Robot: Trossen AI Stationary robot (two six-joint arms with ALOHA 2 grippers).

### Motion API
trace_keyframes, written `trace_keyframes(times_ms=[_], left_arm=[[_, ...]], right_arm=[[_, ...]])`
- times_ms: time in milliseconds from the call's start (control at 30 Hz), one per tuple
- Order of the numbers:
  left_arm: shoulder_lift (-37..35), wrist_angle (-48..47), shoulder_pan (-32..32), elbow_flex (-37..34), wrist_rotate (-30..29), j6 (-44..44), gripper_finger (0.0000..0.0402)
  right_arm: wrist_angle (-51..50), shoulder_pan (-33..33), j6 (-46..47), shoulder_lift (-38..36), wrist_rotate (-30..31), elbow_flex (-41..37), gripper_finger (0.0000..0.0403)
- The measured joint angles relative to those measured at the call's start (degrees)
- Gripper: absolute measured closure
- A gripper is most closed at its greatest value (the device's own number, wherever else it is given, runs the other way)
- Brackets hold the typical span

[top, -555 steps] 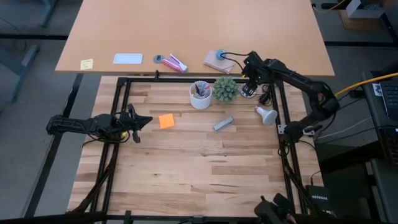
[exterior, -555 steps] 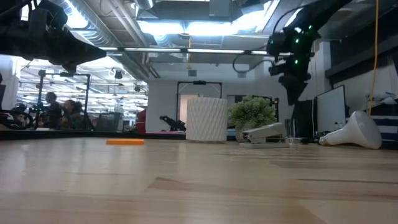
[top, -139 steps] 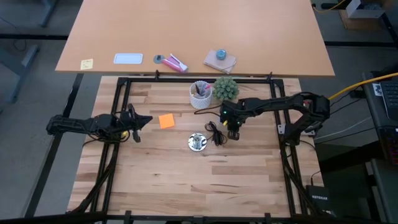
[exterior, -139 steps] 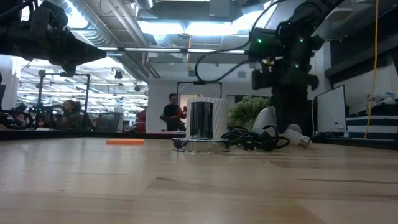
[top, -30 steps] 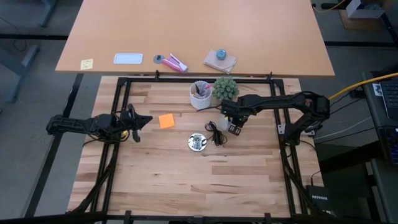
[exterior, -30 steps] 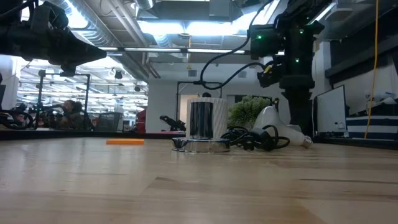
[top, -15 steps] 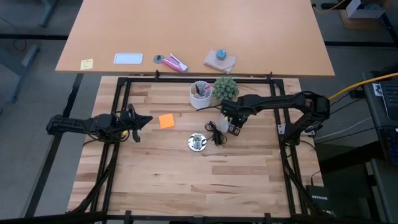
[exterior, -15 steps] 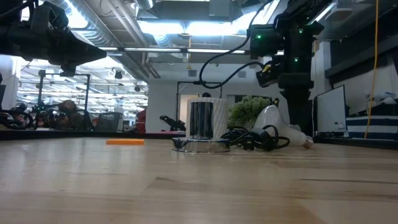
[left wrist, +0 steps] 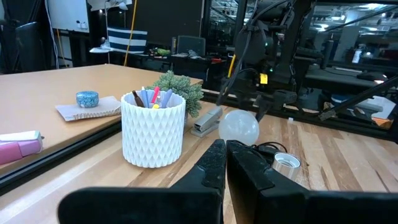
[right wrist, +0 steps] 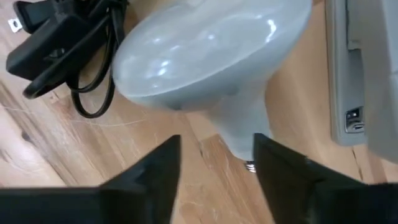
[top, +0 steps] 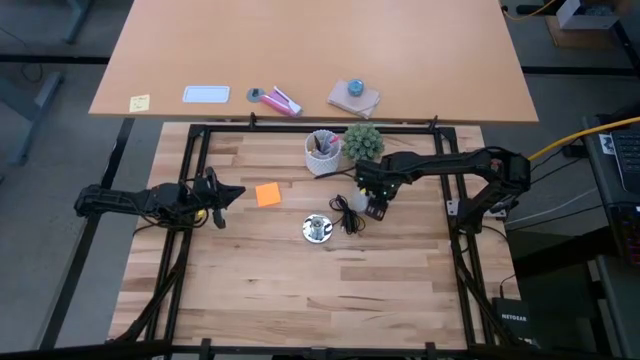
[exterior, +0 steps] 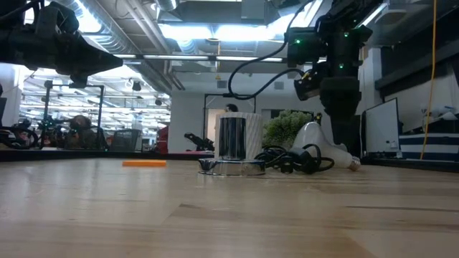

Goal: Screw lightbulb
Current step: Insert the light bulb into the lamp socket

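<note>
The frosted white lightbulb (right wrist: 205, 56) lies on its side on the wooden table, also seen in the low view (exterior: 310, 140) and the high view (top: 358, 203). Its cone tapers toward the screw base (exterior: 351, 163). My right gripper (right wrist: 216, 142) is open above it, pointing down, with one finger on either side of the bulb's narrow neck and a gap showing only at the left one. The shiny metal socket (top: 317, 229) stands just left of the bulb, its black cord (top: 348, 214) coiled between them. My left gripper (top: 236, 193) is shut and empty at the table's left.
A white cup of pens (top: 322, 152) and a small green plant (top: 363, 142) stand just beyond the bulb. A grey bar (right wrist: 351, 74) lies close beside the bulb. An orange note (top: 267, 194) lies left of the socket. Bare wood lies toward the near edge.
My right gripper has turned a little about its wrist above the bulb, and its cable has swung with it. The bulb, socket and cord have moved toward the table's middle.
</note>
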Motion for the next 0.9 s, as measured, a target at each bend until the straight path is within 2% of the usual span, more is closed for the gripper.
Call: trace_keyframes(times_ms=[200, 400, 567, 900], left_arm=[[0.02, 0.00, 0.00, 0.00, 0.00, 0.00, 0.0396], [0.00, -0.01, 0.00, 0.00, 0.00, 0.00, 0.0396], [0.00, -0.01, -0.01, 0.00, 0.00, -0.01, 0.0396], [0.00, -0.01, -0.02, 0.00, 0.00, 0.00, 0.0396]], right_arm=[[0.18, 0.00, -4.04, 0.00, -1.55, -0.01, 0.0097], [3.95, 0.00, -7.44, 0.02, -0.78, -3.05, 0.0034], [6.90, 0.00, -9.21, 0.03, 0.09, -4.31, 0.0015], [11.11, -0.02, -17.70, 0.04, 0.22, -4.42, 0.0013]])
